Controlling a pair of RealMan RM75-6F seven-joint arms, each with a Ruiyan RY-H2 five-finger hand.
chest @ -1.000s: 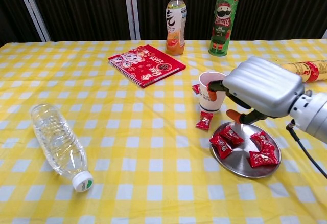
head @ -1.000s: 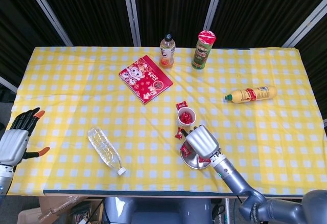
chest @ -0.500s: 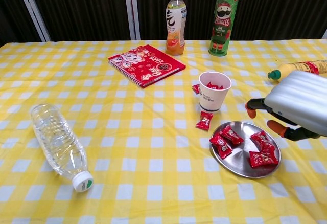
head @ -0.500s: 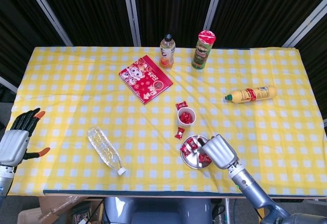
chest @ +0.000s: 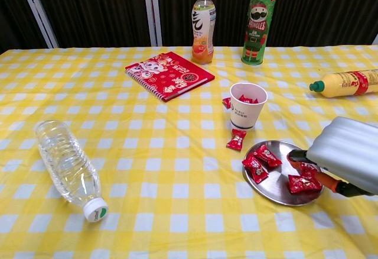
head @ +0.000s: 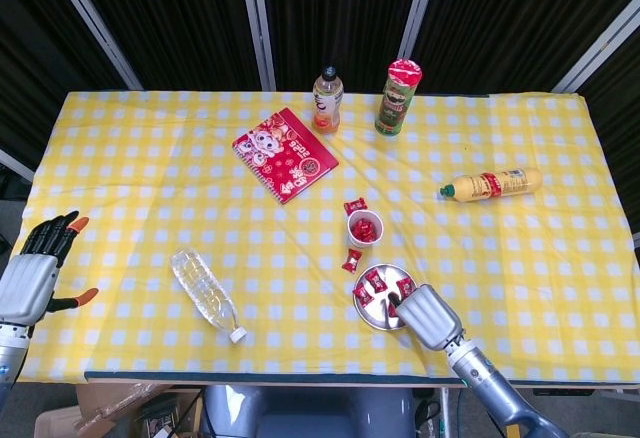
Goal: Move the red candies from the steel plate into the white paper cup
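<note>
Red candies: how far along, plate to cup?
Partly done. The white paper cup already holds red candies. In hand: the right hand is low over the steel plate with fingertips at a candy; whether it grips one cannot be told. Left: several candies on the plate, plus two strays on the cloth by the cup. The left hand is idle and open.

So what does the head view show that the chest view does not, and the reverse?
Only the head view shows the left hand, open at the table's left edge. Only the chest view shows the chips can's front label clearly. Both show the right hand over the steel plate, the candies, the paper cup, the clear bottle and the notebook.
</note>
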